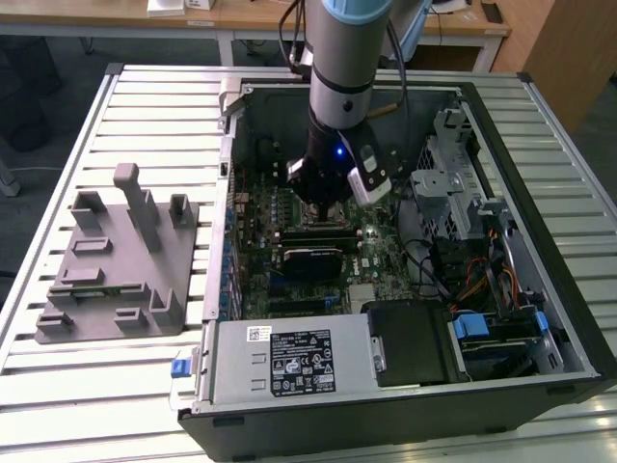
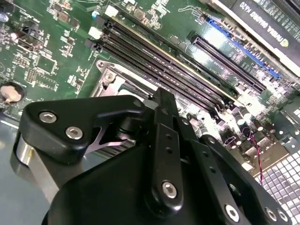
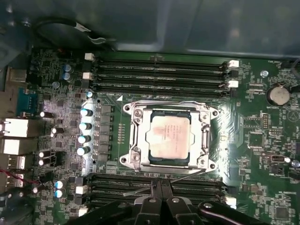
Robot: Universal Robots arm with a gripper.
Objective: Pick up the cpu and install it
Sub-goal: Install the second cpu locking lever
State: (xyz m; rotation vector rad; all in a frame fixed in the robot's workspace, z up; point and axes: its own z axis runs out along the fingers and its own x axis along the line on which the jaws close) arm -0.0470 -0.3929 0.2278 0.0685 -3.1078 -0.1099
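From the exterior view I have the arm reaching down into the open computer case [image 1: 540, 318] on the slatted tabletop [image 1: 145, 116], with the gripper [image 1: 326, 204] low over the motherboard [image 1: 323, 280]; the grey holder tray [image 1: 116, 270] sits well apart toward the exterior view's left, and I see no chip on it. In the second wrist view the gripper's black linkages [image 2: 164, 154] block the tips, with memory slots [image 2: 159, 65] running beyond them, so I cannot tell whether it is apart or together. In the first wrist view the cpu [image 3: 168, 137] lies flat inside the socket frame [image 3: 133, 136], between the two banks of memory slots, and the gripper [image 3: 160, 185] hangs just beside the frame, not on the chip. Its pale silver top looks square to the frame with a thin dark rim showing evenly, so I judge it seated. To do this step well I would keep everything vertical and gentle, avoiding any sideways drag that could tilt the chip.
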